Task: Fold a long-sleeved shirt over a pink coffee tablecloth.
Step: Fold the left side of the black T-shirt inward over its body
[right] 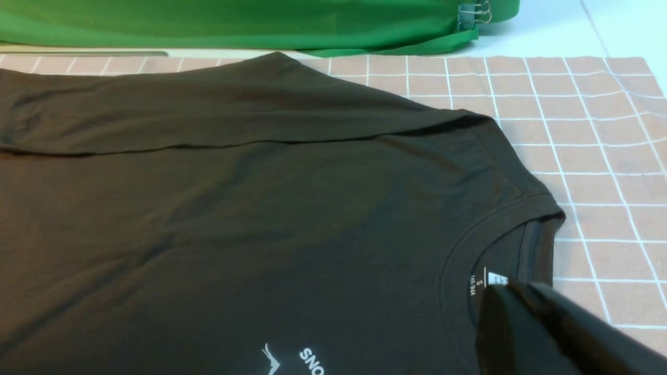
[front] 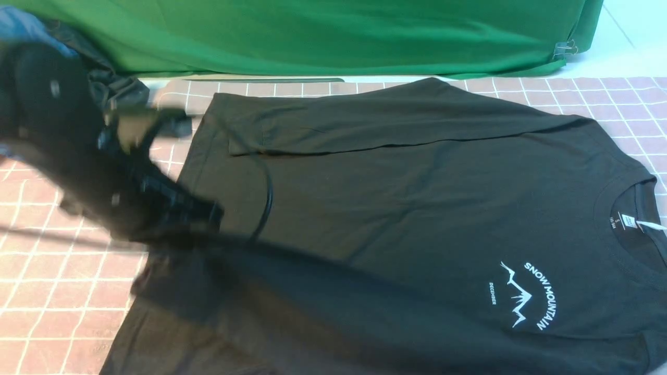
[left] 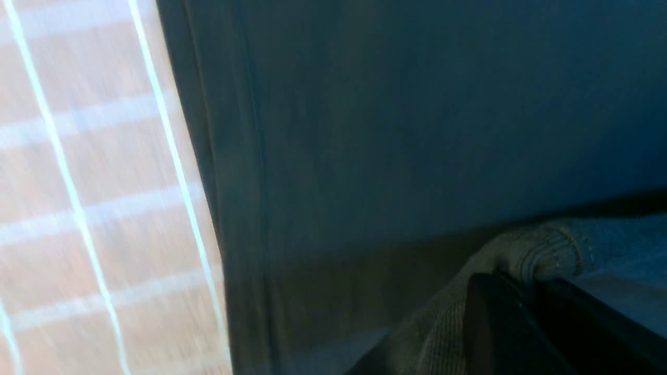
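Observation:
The black long-sleeved shirt [front: 396, 208] lies spread on the pink coffee tablecloth [front: 62, 291], its neck to the right and its white "SNOW MOUNTAIN" print [front: 526, 297] facing up. The far sleeve [front: 375, 122] is folded across the body. My left gripper [front: 208, 219], blurred by motion, is over the shirt's left part. In the left wrist view this gripper [left: 521, 278] is shut on the ribbed cuff [left: 544, 250] of the other sleeve. My right gripper [right: 513, 286] shows only in its wrist view, shut with nothing in it, over the collar near the neck label [right: 495, 278].
A green backdrop cloth [front: 323, 36] hangs along the back, held by a metal clip [front: 565, 49]. A dark garment bunched with blue cloth [front: 112, 78] sits at the back left behind my left arm. A black cable [front: 267, 200] loops off that arm over the shirt.

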Controlling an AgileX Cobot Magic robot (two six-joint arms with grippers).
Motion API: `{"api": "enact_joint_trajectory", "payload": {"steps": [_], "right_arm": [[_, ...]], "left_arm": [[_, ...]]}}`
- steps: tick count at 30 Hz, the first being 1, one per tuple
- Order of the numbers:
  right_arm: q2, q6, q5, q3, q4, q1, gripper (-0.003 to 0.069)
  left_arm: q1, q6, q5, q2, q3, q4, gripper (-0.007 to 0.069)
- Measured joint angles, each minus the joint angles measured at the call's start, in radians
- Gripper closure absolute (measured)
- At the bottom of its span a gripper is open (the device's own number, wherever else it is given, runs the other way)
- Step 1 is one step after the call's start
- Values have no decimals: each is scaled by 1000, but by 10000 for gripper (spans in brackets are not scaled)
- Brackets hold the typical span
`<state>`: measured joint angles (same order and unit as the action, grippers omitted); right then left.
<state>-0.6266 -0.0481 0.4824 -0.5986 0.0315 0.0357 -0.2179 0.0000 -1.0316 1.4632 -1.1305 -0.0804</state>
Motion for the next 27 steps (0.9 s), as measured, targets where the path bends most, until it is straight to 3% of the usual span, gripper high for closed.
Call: {"api": "enact_joint_trajectory", "payload": {"steps": [14, 27], "right_arm": [[0, 0, -4, 0, 0, 0, 606], [0, 0, 1, 0, 0, 0, 589]], "left_arm": [[0, 0, -10, 237, -298, 127, 578], [0, -72, 98, 406, -379, 230, 578]]}}
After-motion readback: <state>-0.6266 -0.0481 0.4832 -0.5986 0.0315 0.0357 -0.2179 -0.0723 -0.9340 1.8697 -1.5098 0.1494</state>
